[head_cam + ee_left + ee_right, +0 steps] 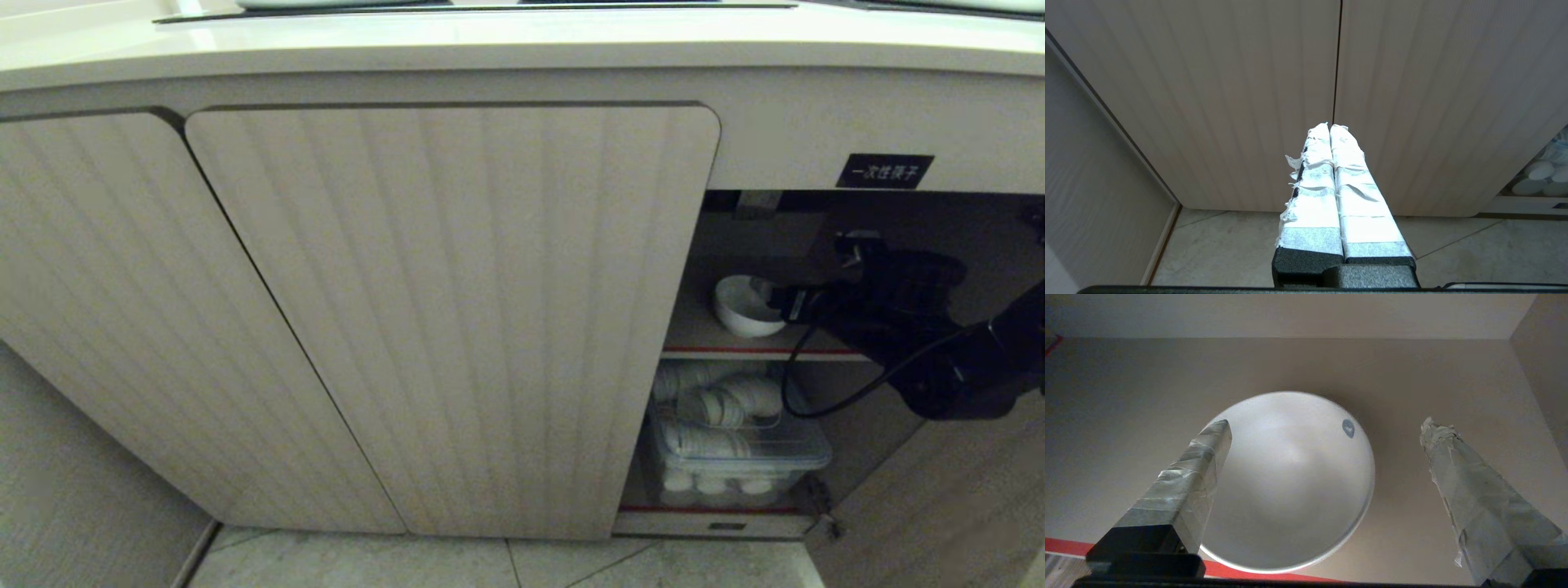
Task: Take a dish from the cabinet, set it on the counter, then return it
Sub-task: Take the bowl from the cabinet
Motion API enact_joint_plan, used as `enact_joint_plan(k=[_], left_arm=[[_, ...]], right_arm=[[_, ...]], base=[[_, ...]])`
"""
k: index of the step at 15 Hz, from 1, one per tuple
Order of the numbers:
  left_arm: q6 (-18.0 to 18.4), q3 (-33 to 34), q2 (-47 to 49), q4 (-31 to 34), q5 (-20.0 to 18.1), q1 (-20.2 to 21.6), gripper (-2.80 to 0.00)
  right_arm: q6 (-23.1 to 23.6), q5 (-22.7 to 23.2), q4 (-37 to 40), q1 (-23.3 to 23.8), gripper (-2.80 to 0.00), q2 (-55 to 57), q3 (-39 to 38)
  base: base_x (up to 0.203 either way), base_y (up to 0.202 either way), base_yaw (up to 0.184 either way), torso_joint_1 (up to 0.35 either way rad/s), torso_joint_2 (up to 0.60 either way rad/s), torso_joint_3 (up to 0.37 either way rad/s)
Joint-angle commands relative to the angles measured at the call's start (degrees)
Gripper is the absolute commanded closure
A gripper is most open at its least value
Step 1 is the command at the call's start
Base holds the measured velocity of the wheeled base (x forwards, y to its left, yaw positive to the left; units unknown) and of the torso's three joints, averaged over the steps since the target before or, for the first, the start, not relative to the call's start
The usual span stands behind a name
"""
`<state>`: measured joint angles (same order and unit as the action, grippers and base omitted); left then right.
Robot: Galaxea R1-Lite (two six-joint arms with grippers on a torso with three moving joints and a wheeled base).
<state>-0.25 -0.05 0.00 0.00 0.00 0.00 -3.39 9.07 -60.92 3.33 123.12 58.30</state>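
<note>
**Right gripper spread wide at the bowl on the cabinet's upper shelf**

Taped fingers (1200, 473) of the right gripper (1327, 437), nearest the wrist camera, standing wide apart and gripping nothing. One finger lying across the near rim of the dish (1294, 482), the other well off to the far side of it, clear of the rim. White bowl sitting upright on the beige shelf (1412, 522), small grey mark on its inner wall, red front edge of the shelf just beneath it.

From the head camera: right gripper (775, 300) reaching level into the open right-hand bay of the cabinet (457, 327), tips at the rim of the dish (743, 309). Whether a fingertip touches the rim, cannot tell. Black cable (824, 392) looping down from the wrist in front of the lower compartment. Below the red-edged shelf (759, 353), a clear plastic bin (735, 465) packed with stacked white paper cups (718, 404). Small black label (884, 171) with white characters on the frame above the opening. Ribbed beige doors shut to the left. Cream bench (490, 41) running across the top, bare of any dish, dark cooktop edge (473, 8) at the very top. Tiled floor (506, 563) underneath.

Left gripper (1329, 126) parked low before the closed doors, taped fingers pressed together, empty.
</note>
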Motion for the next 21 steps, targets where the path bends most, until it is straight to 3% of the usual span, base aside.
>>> enact_joint_plan(k=[1,9,21], left_arm=[[-0.01,-0.02,0.0,0.0,0.0,0.0,0.0],[-0.01,-0.03,0.0,0.0,0.0,0.0,0.0],[-0.01,0.05,0.0,-0.08,0.0,0.0,0.0]], right_arm=[[-0.04,0.07,-0.15,-0.25,-2.8,0.36,0.06],[-0.04,0.07,3.97,-0.08,-2.8,0.36,0.47],[-0.21,-0.28,11.71,2.36,-2.8,2.75,9.05]], base=[[0.0,0.0,0.0,0.0,0.0,0.0],[0.0,0.0,0.0,0.0,0.0,0.0],[0.0,0.0,0.0,0.0,0.0,0.0]])
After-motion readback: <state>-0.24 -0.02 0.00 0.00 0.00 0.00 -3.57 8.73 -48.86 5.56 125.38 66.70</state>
